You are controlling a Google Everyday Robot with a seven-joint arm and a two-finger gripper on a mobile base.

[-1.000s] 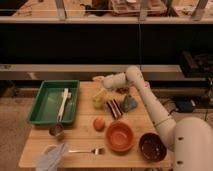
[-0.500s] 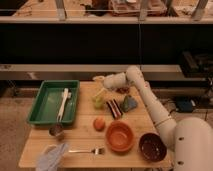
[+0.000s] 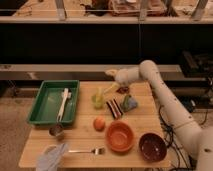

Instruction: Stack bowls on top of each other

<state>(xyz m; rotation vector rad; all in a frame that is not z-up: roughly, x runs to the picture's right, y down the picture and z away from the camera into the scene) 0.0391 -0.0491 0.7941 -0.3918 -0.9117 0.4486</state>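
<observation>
Wooden table [image 3: 80, 140] seen from the front and above, w/ dark shelving behind it. A white robot arm [image 3: 170, 100] rises from the lower right corner of the pic, bends at the top and reaches left and down over the back half of the table. Its gripper [image 3: 106, 91] hangs over the table's middle rear, above and beside a small yellow-green cup [image 3: 98, 101]. The claw is spread. Can't tell whether it touches the cup.

The two bowls sit side by side at the front right, apart, not stacked. The orange-terracotta bowl [image 3: 120, 136] is nearer the centre. The dark brown bowl [image 3: 152, 146], glossy, is to its right, near the table's front right corner. Both are upright and well apart from the gripper.

Other items: a round orange fruit-like ball [image 3: 99, 123] just left of and behind the orange bowl. A dark striped packet [image 3: 115, 107] and a blue-green bag [image 3: 130, 103] lie right of the cup, under the arm. A green tray [image 3: 42, 111] fills the left rear w/ a white utensil [image 3: 63, 102] lying in it. A small metal cup [image 3: 56, 131] stands just in front of the tray. A fork [image 3: 87, 150] and a crumpled grey-blue cloth [image 3: 52, 157] lie along the front left edge.
</observation>
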